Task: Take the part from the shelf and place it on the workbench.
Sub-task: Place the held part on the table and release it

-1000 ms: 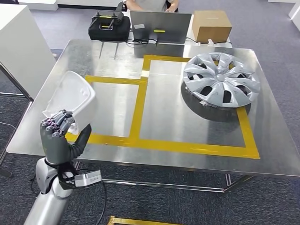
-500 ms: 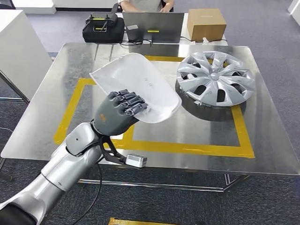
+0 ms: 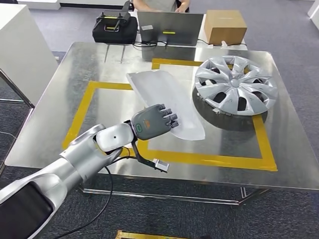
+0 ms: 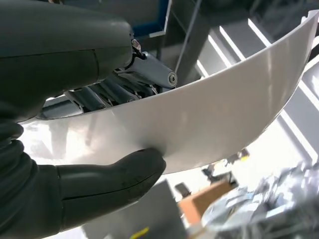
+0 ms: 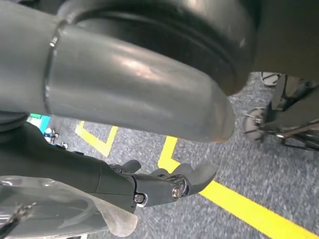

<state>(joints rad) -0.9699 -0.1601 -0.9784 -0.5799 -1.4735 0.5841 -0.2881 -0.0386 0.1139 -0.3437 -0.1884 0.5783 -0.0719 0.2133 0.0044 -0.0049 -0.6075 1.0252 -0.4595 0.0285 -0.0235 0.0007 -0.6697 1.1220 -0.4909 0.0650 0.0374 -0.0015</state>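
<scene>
Over the middle of the steel workbench [image 3: 56, 107], inside the yellow tape outline [image 3: 211, 159], the left hand [image 3: 155, 121] grasps the white curved panel [image 3: 171, 102] by its near edge, fingers laid over the top face. In the left wrist view the thumb [image 4: 112, 181] presses against the panel's [image 4: 211, 119] underside while the darker fingers close on the other face, so the part is pinched, not merely rested on. The panel runs away from the hand, its long axis slanting from the far-left corner toward the near-right end, and its right end lies near the silver wheel cover [image 3: 236, 84] without touching it. The panel's underside does not yet meet the metal; the left wrist view from below shows it is held up clear of the surface. Since the hand is at the near edge and the part extends beyond it, the coming move would seem to be a short lowering and an opening of the fingers, with the thumb drawn out from under the edge toward the robot. The right hand [image 5: 165, 184] hangs down over grey floor with yellow lines, fingers loosely curled and apparently grasping nothing, well away from the bench.
</scene>
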